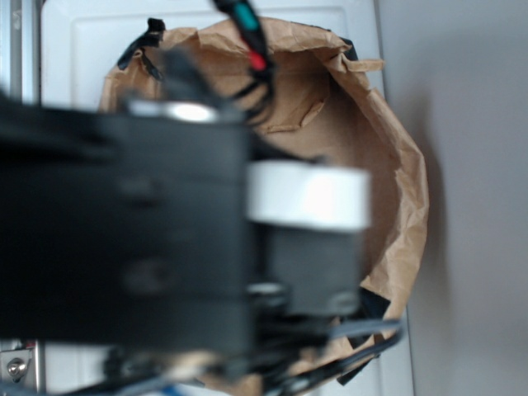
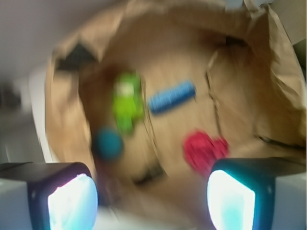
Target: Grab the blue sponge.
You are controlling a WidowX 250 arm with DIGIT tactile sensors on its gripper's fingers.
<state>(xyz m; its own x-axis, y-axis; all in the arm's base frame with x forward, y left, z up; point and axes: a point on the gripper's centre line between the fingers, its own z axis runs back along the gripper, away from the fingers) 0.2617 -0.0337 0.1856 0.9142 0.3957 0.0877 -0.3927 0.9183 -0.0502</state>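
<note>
1. Down inside the brown paper bag, on its floor, lies the blue sponge, slanted, its right end higher in the wrist view.
2. Seen from the wrist, the sponge sits above the gripper and well apart from it, roughly over the gap between the two fingers; nothing is held.
3. The gripper's fingers are spread wide, one pad at the lower left of the frame and the other at the lower right, with bag floor showing between them.
4. Just left of the sponge is a green plush toy; below that toy, nearer the left finger, is a teal ball.
5. Below and right of the sponge, close to the right finger, is a red object, too blurred to name.
6. Only the wrist view shows these contents; it is motion-blurred.
7. From the exterior view the arm fills the frame, out of focus, covering the left and middle of the bag, so neither the sponge nor the fingers show there.
8. Cables run along the arm over the bag's mouth.
</note>
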